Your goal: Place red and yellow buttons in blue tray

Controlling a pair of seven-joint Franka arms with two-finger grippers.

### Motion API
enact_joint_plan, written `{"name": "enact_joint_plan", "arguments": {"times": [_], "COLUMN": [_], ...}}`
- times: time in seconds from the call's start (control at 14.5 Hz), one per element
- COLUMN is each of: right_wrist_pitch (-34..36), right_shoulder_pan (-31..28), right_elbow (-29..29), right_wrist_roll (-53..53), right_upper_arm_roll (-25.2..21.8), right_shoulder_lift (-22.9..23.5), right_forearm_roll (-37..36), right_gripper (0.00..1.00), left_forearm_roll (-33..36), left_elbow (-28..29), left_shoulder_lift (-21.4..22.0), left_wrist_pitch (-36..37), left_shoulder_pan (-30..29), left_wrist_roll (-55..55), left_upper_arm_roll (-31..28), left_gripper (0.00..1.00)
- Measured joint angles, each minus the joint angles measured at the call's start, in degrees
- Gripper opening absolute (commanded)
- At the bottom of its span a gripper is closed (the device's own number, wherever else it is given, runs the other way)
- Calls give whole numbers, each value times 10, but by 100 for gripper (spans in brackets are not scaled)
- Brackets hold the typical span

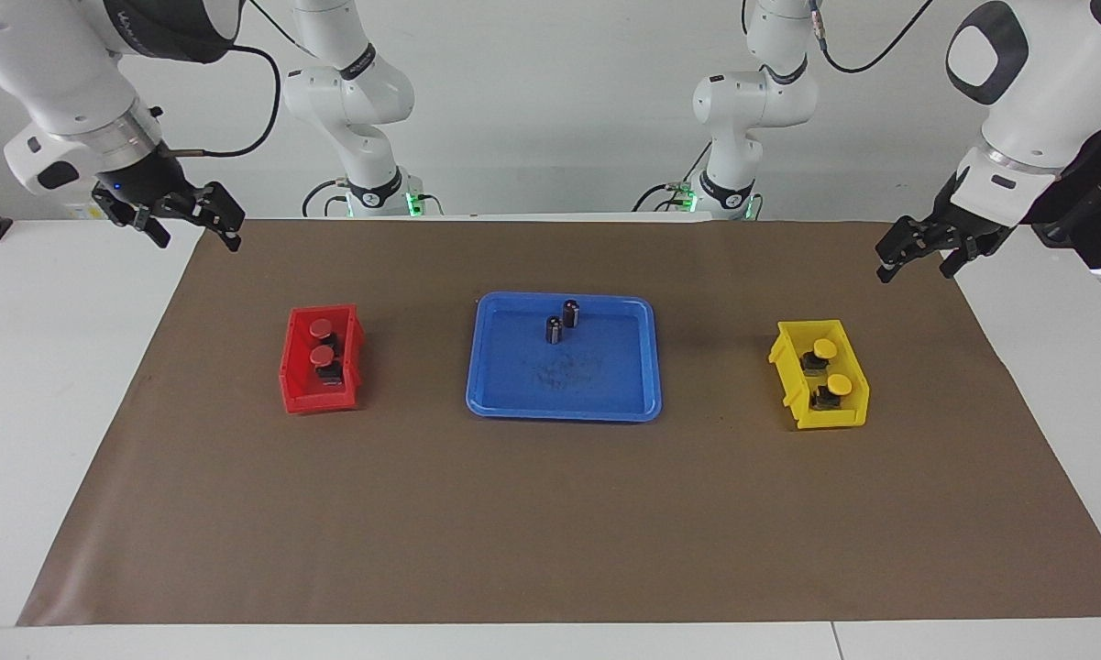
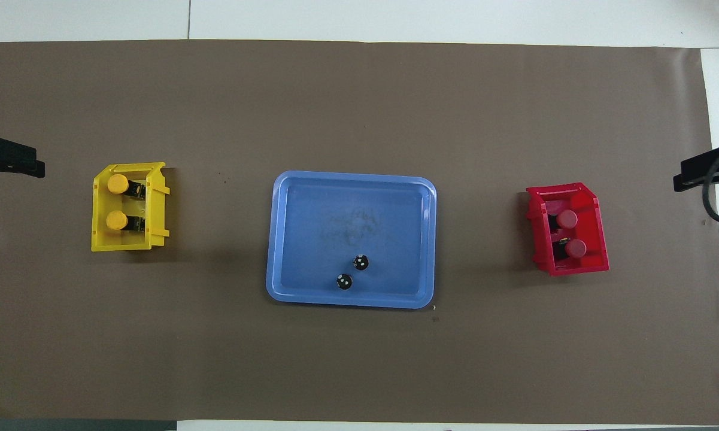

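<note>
Blue tray (image 1: 564, 403) holds two dark cylinders (image 1: 562, 322) | buttons in bins

Arm shells: glossy white rounded segments, with dark grey bands at the joints.
Wrist flanges: silver metal rings above black mounts.
Left gripper (image 1: 917, 249): black body, black fingers.
Right gripper (image 1: 192, 213): black, with a small blue light on its mount.
Cables: black, looping from the upper links.
Bases: black collars printed with white numerals, green lights glowing beside them.
</note>
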State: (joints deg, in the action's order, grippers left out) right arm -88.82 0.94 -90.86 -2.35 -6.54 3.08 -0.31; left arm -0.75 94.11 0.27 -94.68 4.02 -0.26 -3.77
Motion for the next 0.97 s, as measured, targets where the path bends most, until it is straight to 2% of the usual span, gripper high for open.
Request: {"name": "enact_joint_plan", "arguments": {"times": [0.07,0.28,0.55,0.76,0.97], "right_wrist_pitch": [-25,-131,-262,-305,-333], "right_shoulder_pan": [7,29,43,56,57], "right_elbow": [-10,-80,-198,-257,-293], "right_wrist_roll": [0,0,-5,-8,-34], "right_upper_arm_roll": [1,1,2,3,4], "right_shoulder_lift": [15,43,31,7,-3], "right_forearm_roll": [0,0,0,0,2], "right_gripper": [100,89,75,70,68], "left_forearm_roll": [0,0,0,0,1], "left_elbow": [0,0,1,1,1], "left_shoulder_lift": [0,0,0,0,1], "left_wrist_pitch": [0,0,14,22,22], "left_shoulder_pan": [0,0,0,-6,-40], "left_wrist_roll": [0,0,0,-5,-4], "left_upper_arm_roll": [0,0,0,-2,-5], "left_gripper": [100,100,100,100,100]}}
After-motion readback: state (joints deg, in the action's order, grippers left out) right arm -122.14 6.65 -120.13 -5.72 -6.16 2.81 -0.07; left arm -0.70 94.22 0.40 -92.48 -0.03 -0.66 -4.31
